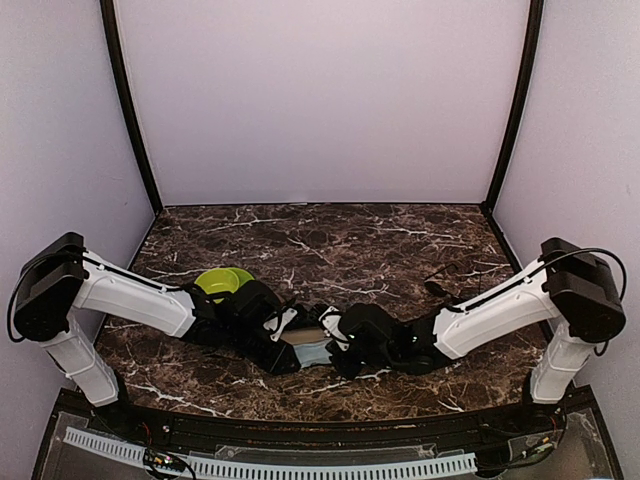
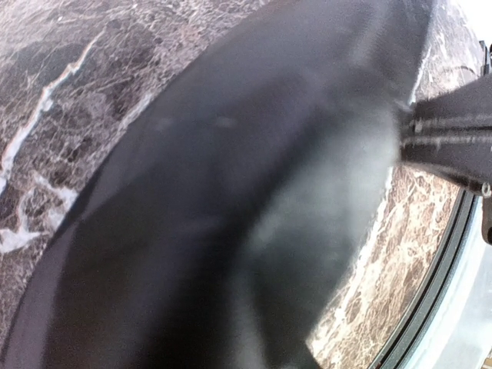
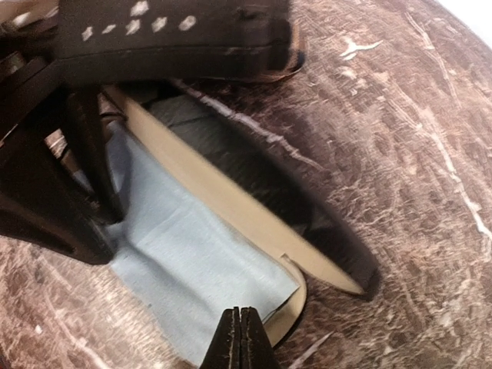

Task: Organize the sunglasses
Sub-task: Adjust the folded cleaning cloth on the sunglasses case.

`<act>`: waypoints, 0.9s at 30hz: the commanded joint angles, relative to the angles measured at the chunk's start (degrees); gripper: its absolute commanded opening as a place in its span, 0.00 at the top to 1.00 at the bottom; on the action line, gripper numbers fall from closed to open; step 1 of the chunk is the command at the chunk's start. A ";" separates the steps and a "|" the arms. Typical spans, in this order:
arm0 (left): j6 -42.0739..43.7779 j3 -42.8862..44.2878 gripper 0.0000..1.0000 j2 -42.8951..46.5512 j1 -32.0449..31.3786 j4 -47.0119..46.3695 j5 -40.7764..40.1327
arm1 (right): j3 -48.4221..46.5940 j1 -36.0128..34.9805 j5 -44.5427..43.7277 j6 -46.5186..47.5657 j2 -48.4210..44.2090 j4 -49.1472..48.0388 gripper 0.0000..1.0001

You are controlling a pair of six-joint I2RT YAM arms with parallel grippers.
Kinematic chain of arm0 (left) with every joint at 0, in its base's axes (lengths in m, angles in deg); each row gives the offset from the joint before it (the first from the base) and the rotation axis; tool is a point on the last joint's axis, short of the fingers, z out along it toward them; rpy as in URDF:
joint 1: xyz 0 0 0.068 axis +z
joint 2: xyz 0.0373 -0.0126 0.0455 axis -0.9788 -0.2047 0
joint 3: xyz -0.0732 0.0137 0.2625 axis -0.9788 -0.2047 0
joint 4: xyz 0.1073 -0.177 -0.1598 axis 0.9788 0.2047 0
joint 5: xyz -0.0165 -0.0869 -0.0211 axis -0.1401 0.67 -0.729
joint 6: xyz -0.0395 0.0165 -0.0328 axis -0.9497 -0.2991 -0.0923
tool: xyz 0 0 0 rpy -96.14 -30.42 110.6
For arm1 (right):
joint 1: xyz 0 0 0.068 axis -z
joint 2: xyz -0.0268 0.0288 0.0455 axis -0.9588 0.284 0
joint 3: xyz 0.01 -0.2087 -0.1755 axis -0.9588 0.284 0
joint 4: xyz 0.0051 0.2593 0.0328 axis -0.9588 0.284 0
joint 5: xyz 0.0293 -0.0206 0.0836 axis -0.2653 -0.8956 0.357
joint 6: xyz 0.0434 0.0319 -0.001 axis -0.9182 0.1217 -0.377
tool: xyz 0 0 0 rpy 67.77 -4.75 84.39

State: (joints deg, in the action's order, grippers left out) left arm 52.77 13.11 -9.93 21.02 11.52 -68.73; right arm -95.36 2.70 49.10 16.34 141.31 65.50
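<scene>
Right gripper: jaws pressed together, low at the near edge of the cloth. Impossible to say whether any fabric is pinched.
Cloth: light blue, spread over the near half of the open case, one corner lapping its pale rim.
Case: open on the counter between the two grippers, lid raised on the far side.
Left gripper: at the case's left end, fingers down by the rim. Slightly apart, with its own camera filled by a blurred dark surface.
Step in hand: probably readying the case and its cloth, with no glasses visible inside.
Next move: calls for the cloth laid flat in the hollow, then a reach out for a pair and a light pinch on the frame, not the lens.
Sunglasses: likely the small dark shape with thin lines beyond the right forearm, well apart from both grippers. Second pair not found.
Bowl: green, beyond the left arm.
</scene>
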 commanded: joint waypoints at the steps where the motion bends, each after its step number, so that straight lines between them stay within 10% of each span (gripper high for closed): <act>1: -0.77 -0.94 0.73 1.26 -0.40 -0.68 0.81 | 2.31 0.60 7.36 -3.02 -2.30 -3.65 0.96; 19: -0.57 -2.78 0.61 4.22 -0.40 -1.65 -0.08 | 4.53 4.05 16.28 -6.96 -1.99 -8.52 0.87; 20: -0.39 -2.96 0.60 4.36 -0.40 -1.65 -0.15 | 4.45 4.18 21.08 -5.96 -1.70 -8.34 0.74; 27: -0.19 -3.69 0.57 5.20 -0.40 -1.99 -0.06 | 4.32 4.28 27.25 -4.39 -0.23 -9.19 0.67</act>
State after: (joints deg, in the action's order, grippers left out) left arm 51.87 10.57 -7.19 20.89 9.88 -68.36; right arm -91.31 6.81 71.02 10.98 140.06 59.03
